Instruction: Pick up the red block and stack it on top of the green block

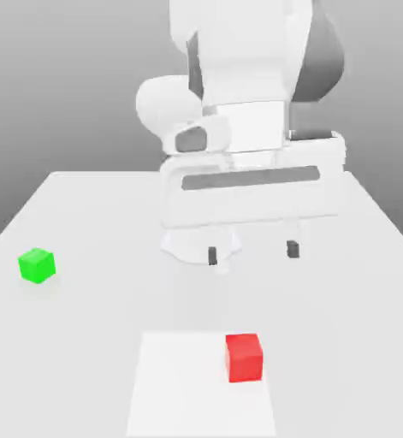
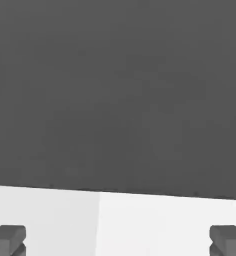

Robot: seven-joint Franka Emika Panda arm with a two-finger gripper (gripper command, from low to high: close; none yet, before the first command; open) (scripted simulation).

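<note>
I see gripper fingers spread wide, holding nothing, above the table | red block on table nearest camera | green block well apart, exterior view's left

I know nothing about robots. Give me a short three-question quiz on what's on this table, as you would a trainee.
1. True or false: the red block sits on the green block.
2. Which block lies on the brighter white patch of the table?
3. The gripper fingers are: A) open, holding nothing; B) shut on a block.

Key: 1. False, they lie apart. 2. The red one. 3. A.
</note>
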